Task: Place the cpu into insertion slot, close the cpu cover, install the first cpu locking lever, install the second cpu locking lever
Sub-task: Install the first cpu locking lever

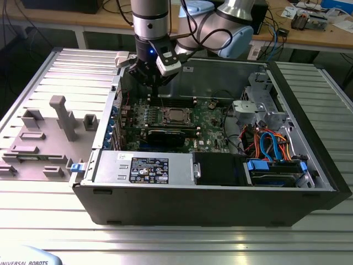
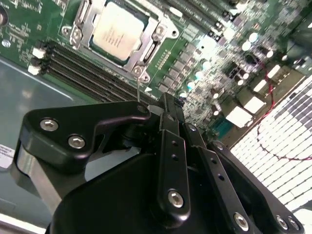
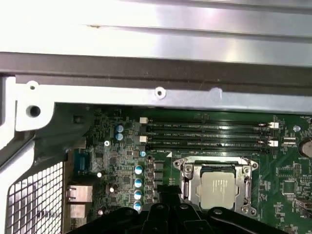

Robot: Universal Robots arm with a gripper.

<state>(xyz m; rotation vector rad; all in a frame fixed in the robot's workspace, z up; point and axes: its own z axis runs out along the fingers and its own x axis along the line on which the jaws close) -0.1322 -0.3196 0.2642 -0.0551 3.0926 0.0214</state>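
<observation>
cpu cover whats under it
The cpu sits under the cpu cover; its silver top shows through the cover's cut-out in both wrist views. The cpu's edges are hidden by the frame, and whatever lies beneath the cpu is covered by it.

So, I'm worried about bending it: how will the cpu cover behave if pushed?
The cpu cover looks like thin sheet metal with a cut-out centre, so probably light and slightly springy. It lies flat around the cpu, so a push would likely meet firm resistance.

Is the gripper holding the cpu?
No, the cpu sits framed by the cpu cover on the motherboard, apart from the gripper.
</observation>
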